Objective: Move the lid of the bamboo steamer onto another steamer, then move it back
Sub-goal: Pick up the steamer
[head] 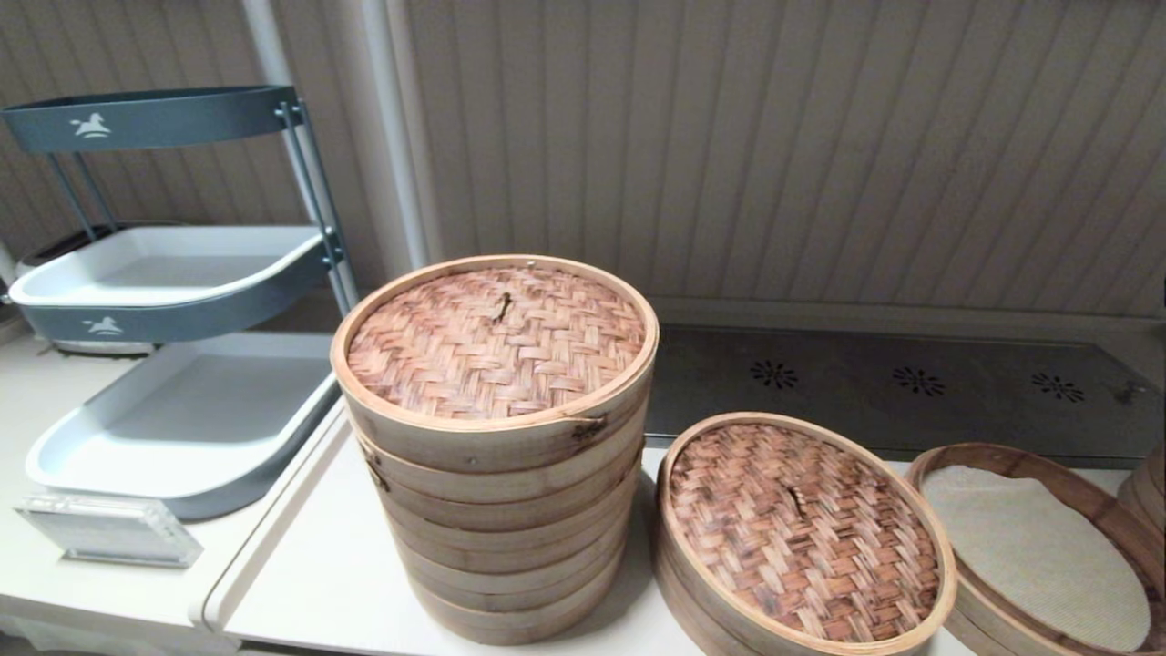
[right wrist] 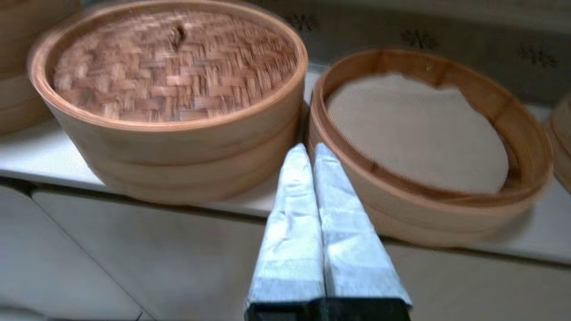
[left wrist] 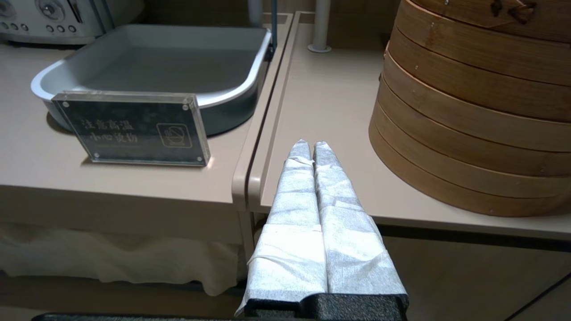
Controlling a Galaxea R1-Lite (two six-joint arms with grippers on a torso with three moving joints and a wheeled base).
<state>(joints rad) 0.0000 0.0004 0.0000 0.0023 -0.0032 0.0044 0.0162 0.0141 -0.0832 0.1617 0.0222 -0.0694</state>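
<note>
Just beyond the right gripper point(right wrist: 310, 149), on the pale counter point(head: 319, 565), sit two low steamers side by side. The gripper's two wrapped fingers point(right wrist: 290, 214) are pressed together with nothing between them, and their tips point at the narrow gap where the two baskets nearly touch. It hangs off the counter's front edge, apart from both.

To the gripper's left stands the covered low steamer point(right wrist: 178, 151), and on it rests the bamboo steamer lid point(head: 802, 533), seated flat inside its pale rim, its dark herringbone weave and small centre knot facing up. To the gripper's right is another steamer point(right wrist: 428, 133), uncovered, its reddish-brown rim ringing a pale cream cloth liner point(head: 1038, 556). A further bamboo basket point(head: 1150, 497) shows only as a sliver beyond that one.

The left gripper point(left wrist: 311, 147) is also closed and empty, its wrapped fingers point(left wrist: 294, 200) flat against each other. It hovers at the near edge of the counter, just by the seam with the neighbouring table point(left wrist: 111, 178). Ahead and to its right rises the tall stack point(head: 496, 456) of pale tiers, capped with a lighter reddish-tan woven lid point(head: 496, 342). Ahead and to its left stand a small clear sign block point(left wrist: 131, 127) and, behind that, a grey tray point(left wrist: 156, 67) at the foot of a tiered rack point(head: 173, 191).
</note>
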